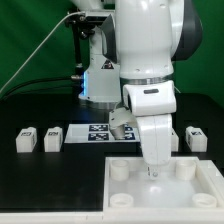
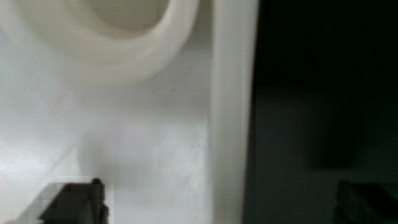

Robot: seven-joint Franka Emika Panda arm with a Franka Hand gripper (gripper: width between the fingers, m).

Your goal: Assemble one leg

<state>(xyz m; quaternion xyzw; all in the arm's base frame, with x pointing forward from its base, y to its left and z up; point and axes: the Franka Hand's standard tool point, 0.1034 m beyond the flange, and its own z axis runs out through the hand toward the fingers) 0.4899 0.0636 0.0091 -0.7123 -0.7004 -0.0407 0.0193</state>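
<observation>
Small white legs with markers lie on the black table in the exterior view: two at its left (image 1: 27,140) (image 1: 52,138) and two at its right (image 1: 197,138). The large white square panel (image 1: 170,195) with round corner sockets (image 1: 120,171) lies in front. My gripper (image 1: 153,168) points straight down, low over the panel near its far edge. In the wrist view the gripper (image 2: 219,203) is open and empty. One dark fingertip (image 2: 75,200) is over the panel (image 2: 125,130) and the other over the black table, with the panel's edge between them. A round socket (image 2: 151,30) shows close by.
The marker board (image 1: 95,133) lies flat behind the panel, between the legs. The arm's base and cables stand at the back (image 1: 95,75). A green wall closes the scene.
</observation>
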